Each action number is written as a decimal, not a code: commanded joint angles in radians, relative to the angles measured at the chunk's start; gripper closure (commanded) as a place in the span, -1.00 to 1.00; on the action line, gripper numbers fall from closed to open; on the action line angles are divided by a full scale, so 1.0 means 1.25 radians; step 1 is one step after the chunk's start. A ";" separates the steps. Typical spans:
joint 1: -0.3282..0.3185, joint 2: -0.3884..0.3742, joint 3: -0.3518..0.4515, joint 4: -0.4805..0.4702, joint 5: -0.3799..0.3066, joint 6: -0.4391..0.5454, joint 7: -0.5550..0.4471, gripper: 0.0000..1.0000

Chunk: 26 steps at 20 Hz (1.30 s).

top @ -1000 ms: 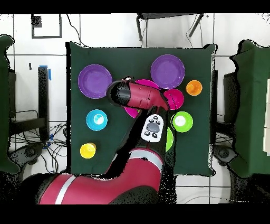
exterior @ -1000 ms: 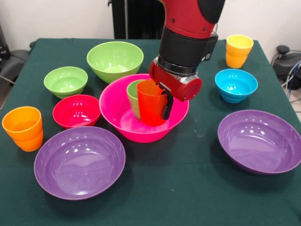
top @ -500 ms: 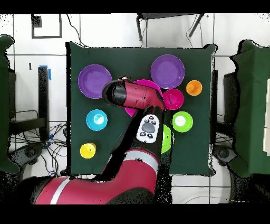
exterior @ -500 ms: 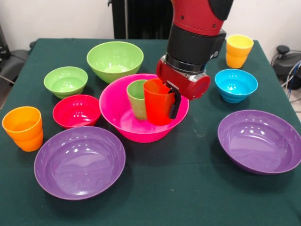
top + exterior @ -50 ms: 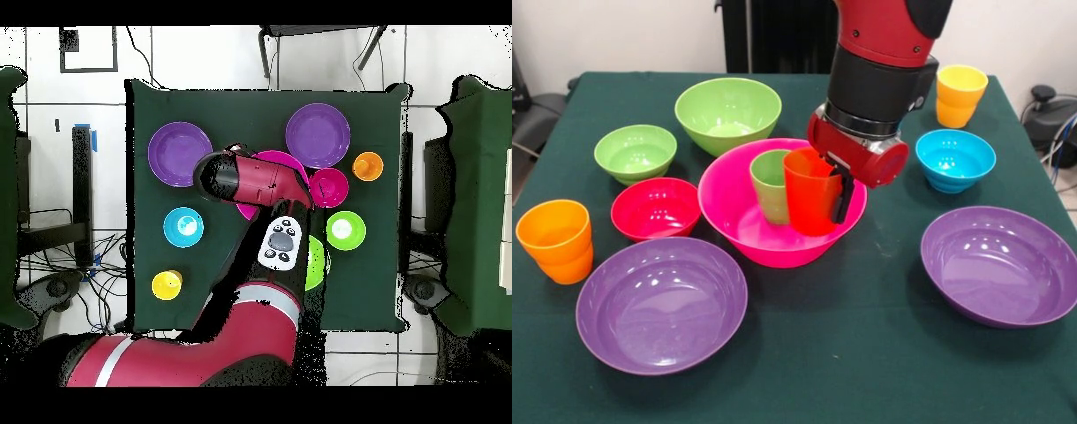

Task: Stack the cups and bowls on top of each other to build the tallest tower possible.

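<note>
A: Where is the red-orange cup [image 5: 812, 194] sitting?

B: It is hanging inside the hot-pink bowl [image 5: 733, 216], just beside the green cup [image 5: 771, 184], mouth up, its long axis leaning a little off vertical.

A: And the gripper [image 5: 832, 190]?

B: Its jaws are clamping the cup's rim: one dark finger is showing outside the wall, the other seemingly inside.

A: So which step is this?

B: I judge it is setting that cup down in the hot-pink bowl. Next it is needing to settle the cup beside the green one, then let go. The other bowls and cups are waiting around on the tabletop [image 5: 865, 371].
</note>
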<state>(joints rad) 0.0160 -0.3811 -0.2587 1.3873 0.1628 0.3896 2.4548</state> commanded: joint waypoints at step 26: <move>0.037 0.087 0.043 -0.001 -0.038 0.052 0.019 1.00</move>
<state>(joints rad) 0.0480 -0.3150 -0.2675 1.3891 0.1630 0.3892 2.4548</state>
